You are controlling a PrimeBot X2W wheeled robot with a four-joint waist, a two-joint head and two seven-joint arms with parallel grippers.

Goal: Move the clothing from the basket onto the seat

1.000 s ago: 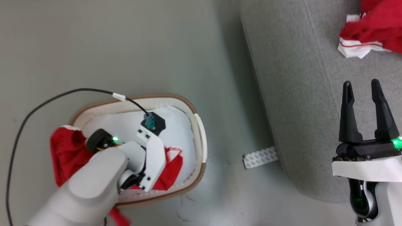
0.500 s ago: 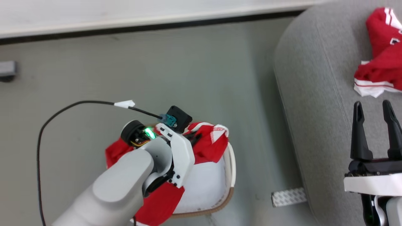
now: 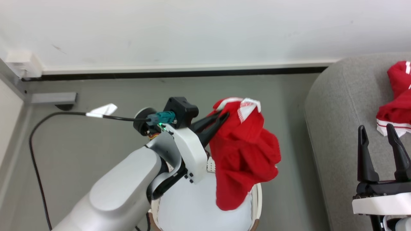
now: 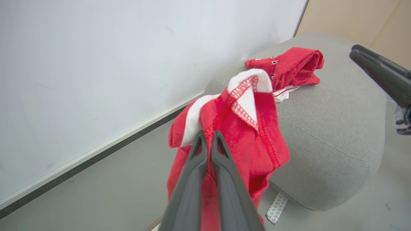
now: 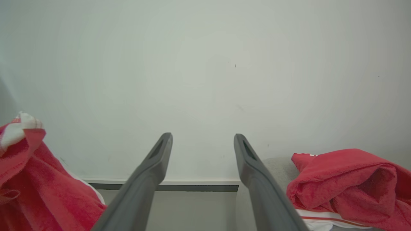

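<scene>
The clothing point(image 3: 244, 154) is soft red cloth with a fuzzy, matt nap; its white trim shows red overlock stitches. The seat point(image 3: 340, 128), at 3 o'clock, is grey woven fabric, matt and slightly rough. The basket point(image 3: 259, 205) has a smooth white cloth lining point(image 3: 199, 208). The left gripper point(image 3: 223, 115) is matt dark plastic; its arm shell point(image 3: 122, 192) is smooth, faintly glossy plastic.

No text can be read. The heaped garment point(image 4: 289, 67) on the sofa point(image 4: 337, 112) bears small white marks at its 9 o'clock end — too small and blurred to tell as letters or digits. The held garment point(image 4: 257, 141) turns up a white flap at 12 o'clock, red stitching alone on it.
</scene>
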